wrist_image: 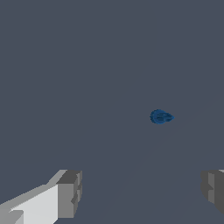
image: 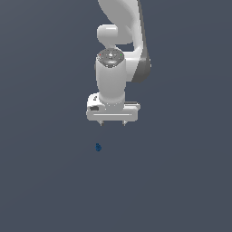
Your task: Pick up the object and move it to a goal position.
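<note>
The object is a tiny dark blue lump on the plain grey floor, below the gripper and a little toward the exterior view's left. It also shows in the wrist view, small and clear of the fingers. My white gripper hangs above it, pointing down, open and empty. Its two grey fingertips stand wide apart in the wrist view, and nothing lies between them.
The white arm rises above the gripper to the top of the exterior view. Around it is only flat grey ground.
</note>
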`<state>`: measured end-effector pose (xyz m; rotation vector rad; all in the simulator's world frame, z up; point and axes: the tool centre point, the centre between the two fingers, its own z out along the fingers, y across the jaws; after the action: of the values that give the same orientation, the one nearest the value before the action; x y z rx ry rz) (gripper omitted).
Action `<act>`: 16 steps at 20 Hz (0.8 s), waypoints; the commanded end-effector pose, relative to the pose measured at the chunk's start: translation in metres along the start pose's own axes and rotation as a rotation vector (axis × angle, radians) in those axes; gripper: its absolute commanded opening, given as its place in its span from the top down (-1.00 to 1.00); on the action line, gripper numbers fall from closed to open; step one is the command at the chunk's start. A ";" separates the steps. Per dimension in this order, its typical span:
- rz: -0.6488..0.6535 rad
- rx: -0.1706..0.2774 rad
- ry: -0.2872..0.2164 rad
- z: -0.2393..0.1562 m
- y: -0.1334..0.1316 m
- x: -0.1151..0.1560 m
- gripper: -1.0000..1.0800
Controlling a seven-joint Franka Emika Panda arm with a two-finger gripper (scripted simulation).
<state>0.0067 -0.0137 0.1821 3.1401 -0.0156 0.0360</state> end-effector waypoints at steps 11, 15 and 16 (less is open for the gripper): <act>-0.040 -0.025 0.047 -0.021 -0.001 0.007 -0.92; -0.025 -0.022 0.043 -0.017 0.001 0.008 -0.92; -0.016 -0.022 0.042 -0.015 0.002 0.009 -0.92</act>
<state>0.0149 -0.0142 0.2001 3.1155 0.0250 0.1043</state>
